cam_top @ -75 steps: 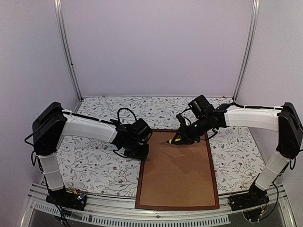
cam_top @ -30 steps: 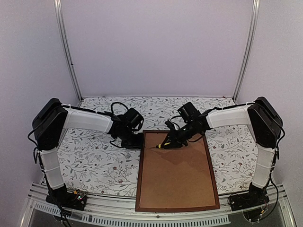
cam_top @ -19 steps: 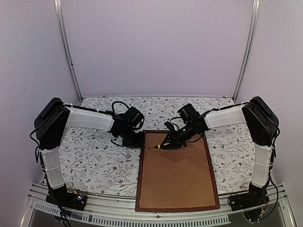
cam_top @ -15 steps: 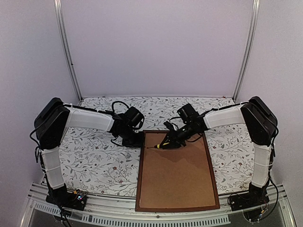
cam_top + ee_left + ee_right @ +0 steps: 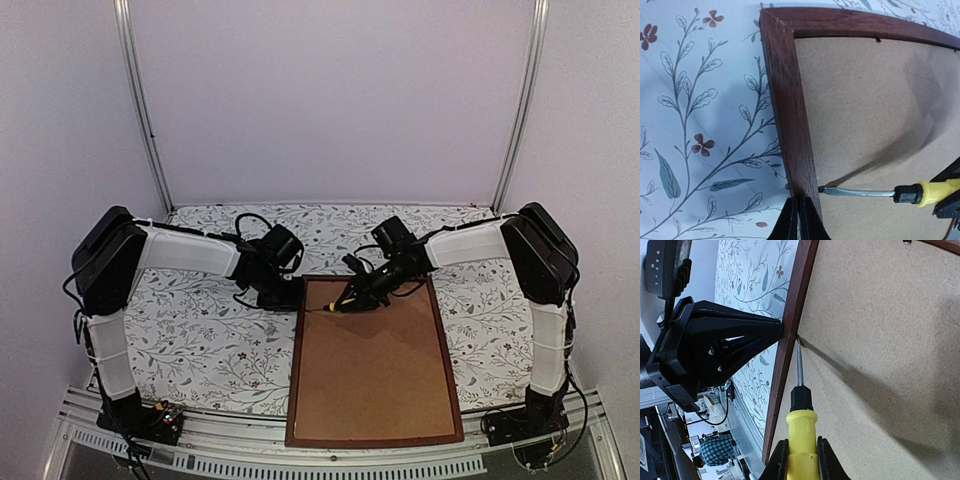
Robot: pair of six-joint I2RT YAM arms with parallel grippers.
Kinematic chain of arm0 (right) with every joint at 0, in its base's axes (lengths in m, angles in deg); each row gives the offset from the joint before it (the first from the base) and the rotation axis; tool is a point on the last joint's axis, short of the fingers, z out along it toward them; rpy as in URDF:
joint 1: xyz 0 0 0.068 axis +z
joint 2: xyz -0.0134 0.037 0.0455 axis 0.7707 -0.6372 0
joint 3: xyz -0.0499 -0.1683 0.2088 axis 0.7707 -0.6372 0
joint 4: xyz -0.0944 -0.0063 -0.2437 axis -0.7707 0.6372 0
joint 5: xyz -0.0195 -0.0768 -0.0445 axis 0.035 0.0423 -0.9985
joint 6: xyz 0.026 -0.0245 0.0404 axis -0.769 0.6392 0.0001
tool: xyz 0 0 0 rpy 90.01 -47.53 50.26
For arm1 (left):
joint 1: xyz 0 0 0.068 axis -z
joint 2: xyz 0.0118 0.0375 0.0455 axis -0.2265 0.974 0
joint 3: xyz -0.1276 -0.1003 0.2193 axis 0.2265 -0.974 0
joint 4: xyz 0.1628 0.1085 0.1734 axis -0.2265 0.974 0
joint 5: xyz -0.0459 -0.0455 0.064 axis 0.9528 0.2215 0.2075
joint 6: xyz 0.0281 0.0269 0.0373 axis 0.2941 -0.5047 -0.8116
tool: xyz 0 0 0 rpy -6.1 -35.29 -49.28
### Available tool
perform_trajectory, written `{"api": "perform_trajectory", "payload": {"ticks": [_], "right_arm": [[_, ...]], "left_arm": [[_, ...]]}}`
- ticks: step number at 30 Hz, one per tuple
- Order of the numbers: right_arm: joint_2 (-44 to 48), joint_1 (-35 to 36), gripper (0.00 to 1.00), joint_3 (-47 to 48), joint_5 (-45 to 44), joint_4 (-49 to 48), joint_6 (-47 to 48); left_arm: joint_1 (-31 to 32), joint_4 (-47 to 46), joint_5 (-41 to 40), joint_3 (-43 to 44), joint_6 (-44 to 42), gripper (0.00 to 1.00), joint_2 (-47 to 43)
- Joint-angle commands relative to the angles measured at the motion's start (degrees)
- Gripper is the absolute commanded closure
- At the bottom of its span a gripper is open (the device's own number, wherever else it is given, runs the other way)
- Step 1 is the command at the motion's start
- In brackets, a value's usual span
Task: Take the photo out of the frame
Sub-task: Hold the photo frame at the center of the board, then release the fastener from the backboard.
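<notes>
Gripping yellow screwdriver [image 5: 801, 432] in R gripper [image 5: 800, 460], tip dug into far-left inner edge of face-down frame [image 5: 785, 100], prob to lever backing board [image 5: 865, 110]. Bracing it w/ closed L gripper [image 5: 796, 217]. Can't see photo, prob underneath.

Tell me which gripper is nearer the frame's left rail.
Left gripper: its tips touch the frame rail. Right gripper hangs over the backing board, only its screwdriver reaching the rail.

Frame [image 5: 787, 100]: dark wood, smooth, faint sheen. Backing board [image 5: 880, 110] inside it: matt, rough fibreboard. Screwdriver [image 5: 800, 405] in right gripper [image 5: 801, 462]: glossy yellow plastic handle, bare metal shaft.
</notes>
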Motion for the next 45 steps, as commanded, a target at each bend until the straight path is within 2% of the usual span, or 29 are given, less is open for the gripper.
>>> {"api": "perform_trajectory", "payload": {"ticks": [1, 8, 26, 45], "right_arm": [[-2.89, 0.83, 1.0, 2.58, -1.42, 3.35, 2.67], [-5.28, 2.59, 1.0, 4.82, -0.85, 4.41, 2.97], [-5.43, 3.04, 1.0, 5.24, -0.79, -1.65, -3.03], [-4.47, 9.92, 1.0, 20.71, -16.38, 14.8, -6.39]], "left_arm": [[-0.35, -0.32, 1.68, 0.04, -1.19, 0.95, 1.87], [0.0, -1.56, 2.98, -0.44, -1.0, 0.97, 2.62], [2.45, -5.44, 5.78, -4.26, 1.16, 1.0, 3.43], [3.78, -13.06, 9.52, -9.82, 3.83, 1.0, 2.48]]}}
